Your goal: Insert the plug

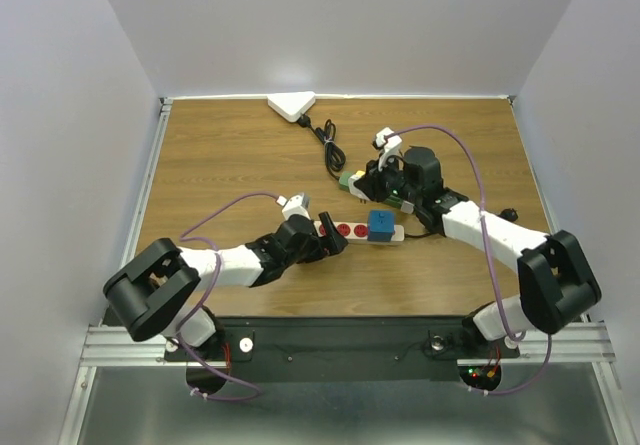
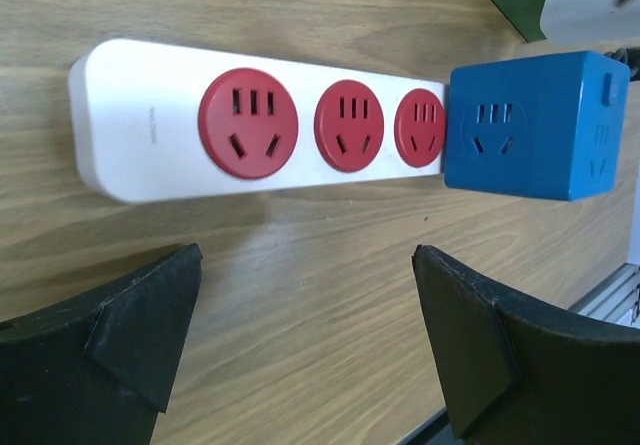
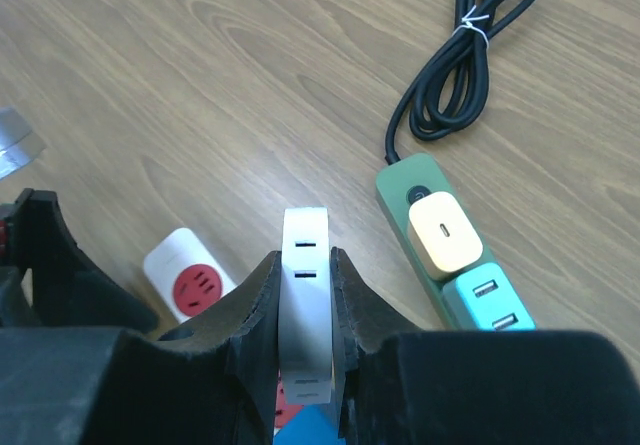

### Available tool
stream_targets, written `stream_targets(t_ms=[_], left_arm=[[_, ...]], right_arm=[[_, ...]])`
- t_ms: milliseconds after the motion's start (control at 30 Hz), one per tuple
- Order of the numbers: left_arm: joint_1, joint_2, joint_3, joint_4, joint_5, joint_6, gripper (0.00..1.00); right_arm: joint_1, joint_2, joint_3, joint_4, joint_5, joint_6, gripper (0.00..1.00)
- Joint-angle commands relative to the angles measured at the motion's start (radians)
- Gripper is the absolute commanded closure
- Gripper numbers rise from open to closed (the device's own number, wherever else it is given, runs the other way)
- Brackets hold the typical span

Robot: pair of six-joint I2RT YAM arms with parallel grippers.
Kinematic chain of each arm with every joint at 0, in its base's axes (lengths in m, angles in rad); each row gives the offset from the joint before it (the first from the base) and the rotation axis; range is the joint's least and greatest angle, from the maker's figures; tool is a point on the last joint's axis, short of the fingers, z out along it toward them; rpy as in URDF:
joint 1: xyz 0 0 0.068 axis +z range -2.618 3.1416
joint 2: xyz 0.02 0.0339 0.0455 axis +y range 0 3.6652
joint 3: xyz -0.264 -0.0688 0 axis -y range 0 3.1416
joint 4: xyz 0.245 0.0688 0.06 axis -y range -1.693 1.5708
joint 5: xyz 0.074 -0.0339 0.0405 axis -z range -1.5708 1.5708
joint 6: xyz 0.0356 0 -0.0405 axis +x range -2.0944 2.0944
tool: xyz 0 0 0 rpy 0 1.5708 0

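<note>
A white power strip [image 2: 130, 125] with three red sockets lies on the wooden table, with a blue cube adapter [image 2: 530, 125] at its right end; it also shows in the top view [image 1: 345, 229]. My left gripper [image 2: 310, 335] is open and empty, low over the table just on the near side of the strip. My right gripper [image 3: 306, 265] is shut on a flat white plug [image 3: 306, 315] with slots in its face and holds it up behind the white strip. In the top view the right gripper [image 1: 388, 191] is behind the blue cube [image 1: 381, 225].
A green power strip [image 3: 400, 190] with a cream charger [image 3: 446, 233] and a teal USB block [image 3: 487, 300] lies behind the white strip, its coiled black cable [image 3: 465, 55] running back. A white triangular device [image 1: 291, 106] sits at the table's far edge.
</note>
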Motion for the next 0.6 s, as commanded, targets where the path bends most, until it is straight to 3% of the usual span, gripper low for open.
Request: stream_targets(t_ms=[0, 300, 567], left_arm=[[0.026, 0.047, 0.055, 0.1, 0.041, 0.032, 0.01], [0.159, 0.181, 0.069, 0.244, 0.134, 0.091, 0.01], [0.199, 0.391, 0.284, 0.324, 0.231, 0.171, 0.01]], right_arm=[[-0.009, 0.055, -0.004, 0.173, 0.007, -0.052, 1.0], [-0.036, 0.115, -0.004, 0.214, -0.016, -0.042, 0.99], [-0.038, 0.095, -0.065, 0.318, -0.059, 0.021, 1.0]])
